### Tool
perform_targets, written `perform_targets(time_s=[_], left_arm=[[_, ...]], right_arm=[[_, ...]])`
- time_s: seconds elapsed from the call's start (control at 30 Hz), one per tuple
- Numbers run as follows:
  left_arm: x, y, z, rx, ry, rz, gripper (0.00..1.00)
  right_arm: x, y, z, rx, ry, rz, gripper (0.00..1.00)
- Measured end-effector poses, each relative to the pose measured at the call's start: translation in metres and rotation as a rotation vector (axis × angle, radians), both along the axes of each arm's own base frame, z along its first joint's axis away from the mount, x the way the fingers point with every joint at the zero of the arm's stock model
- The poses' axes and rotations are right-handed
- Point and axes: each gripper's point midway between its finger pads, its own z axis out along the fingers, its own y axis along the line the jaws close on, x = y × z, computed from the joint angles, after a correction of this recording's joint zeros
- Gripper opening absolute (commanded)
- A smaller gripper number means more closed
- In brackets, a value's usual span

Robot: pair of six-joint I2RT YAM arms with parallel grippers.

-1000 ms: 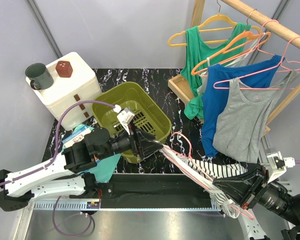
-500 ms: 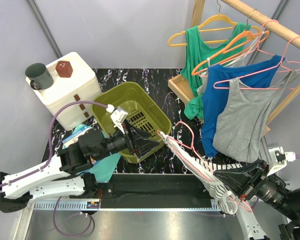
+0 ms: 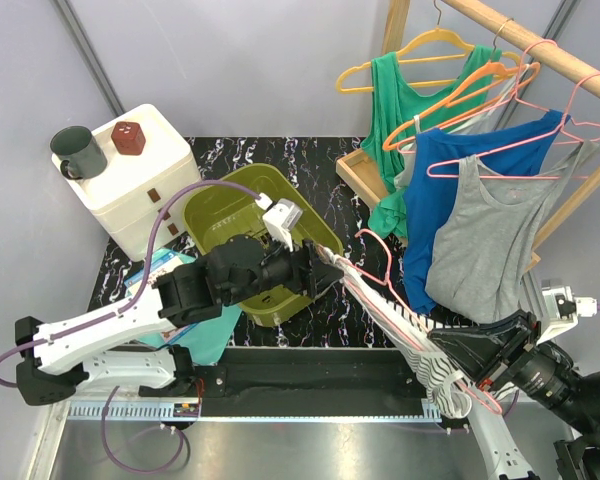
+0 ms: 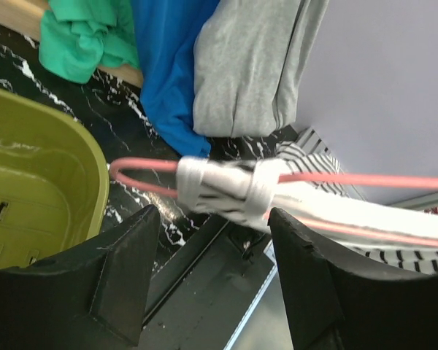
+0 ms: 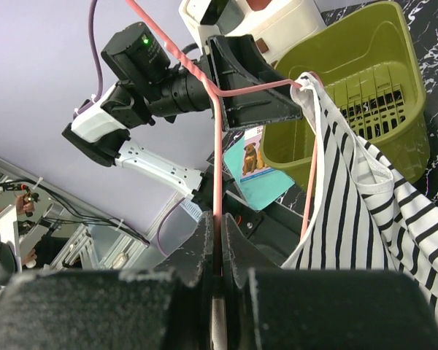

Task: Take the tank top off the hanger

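Note:
A black-and-white striped tank top (image 3: 412, 335) hangs on a pink hanger (image 3: 377, 248) that slants up from lower right towards the middle. My right gripper (image 3: 483, 378) is shut on the hanger's wire (image 5: 217, 160), and the striped cloth (image 5: 365, 211) drapes to its left. My left gripper (image 3: 325, 272) is open at the hanger's far end. In the left wrist view the bunched white strap (image 4: 226, 186) wraps the pink wire (image 4: 365, 179) just above the open gripper (image 4: 213, 219), and I cannot tell whether it touches the fingers (image 4: 124, 270).
An olive basket (image 3: 220, 210) stands behind the left gripper. A white drawer box (image 3: 140, 175) with a dark mug (image 3: 78, 152) is at back left. A wooden rack holds green, blue and grey tops (image 3: 480, 240) at right. A teal card (image 3: 165, 270) lies at left.
The hanger's far end has moved a little forward with the tank top. My left arm has moved right and forward after it, over the basket's near edge.

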Motion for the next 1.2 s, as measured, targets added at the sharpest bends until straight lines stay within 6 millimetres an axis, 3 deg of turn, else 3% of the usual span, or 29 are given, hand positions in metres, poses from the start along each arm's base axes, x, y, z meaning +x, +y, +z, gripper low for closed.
perform_targets(time_s=[0.17, 0.23, 0.3, 0.47, 0.63, 0.73, 0.93, 1.1, 1.2], left_arm=[[0.006, -0.009, 0.017, -0.014, -0.022, 0.005, 0.63], [0.008, -0.011, 0.021, -0.013, -0.030, 0.007, 0.55], [0.011, -0.013, 0.022, -0.009, -0.035, 0.013, 0.53], [0.034, -0.010, 0.017, 0.028, -0.045, 0.061, 0.66], [0.046, -0.001, 0.020, 0.041, -0.061, 0.084, 0.75], [0.043, 0.002, 0.025, 0.033, -0.076, 0.067, 0.84], [0.021, -0.003, 0.041, -0.018, -0.096, -0.063, 0.82], [-0.007, -0.026, 0.080, -0.171, -0.088, -0.242, 0.87], [-0.022, -0.038, 0.104, -0.272, -0.103, -0.344, 0.88]], right_arm=[[0.001, 0.000, 0.001, 0.001, -0.005, 0.000, 0.00], [0.002, 0.000, 0.001, 0.001, -0.005, 0.000, 0.00], [0.003, 0.000, 0.001, 0.002, -0.008, 0.000, 0.00], [0.014, 0.001, -0.002, 0.023, -0.013, -0.008, 0.00], [0.041, 0.002, -0.012, 0.042, 0.003, -0.031, 0.00], [0.057, 0.002, -0.017, 0.054, 0.011, -0.049, 0.00], [0.069, 0.001, -0.006, 0.075, -0.044, -0.071, 0.00], [0.077, 0.002, 0.002, 0.083, -0.103, -0.070, 0.00], [0.088, 0.003, -0.005, 0.085, -0.095, -0.070, 0.00]])
